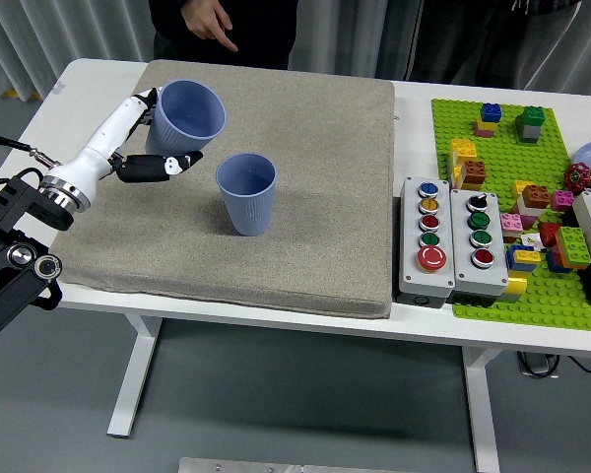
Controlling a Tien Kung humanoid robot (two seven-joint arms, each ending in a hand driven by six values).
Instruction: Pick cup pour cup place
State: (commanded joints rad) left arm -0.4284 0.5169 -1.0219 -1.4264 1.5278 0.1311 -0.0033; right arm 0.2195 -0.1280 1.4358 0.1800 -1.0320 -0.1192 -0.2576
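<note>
- Your left hand [158, 138] is wrapped round the held cup [185, 120], thumb across the front of the wall low down and the other fingers tucked behind it; the cup is up off the mat and tipped a little to the right.
- It hangs just up and left of the second cup [246, 193], which stands upright on the grey mat [305, 148], the two well clear of touching.
- My read: you're in the carry-over, pour not yet begun (I can't see whether anything is inside the held cup).
- Handling call: it looks like a light, ribbed plastic tumbler, stiff enough but likely to flex if squeezed hard. A mid-wall grip, as you have it, seems the right place; the taper could let it slide downward.
- The standing cup looks just as light, so a nudge from the rim could topple it.
- At the far edge of the white tabletop [89, 74] a person's hand [209, 20] hovers, touching nothing.
- No right hand in view.
</note>
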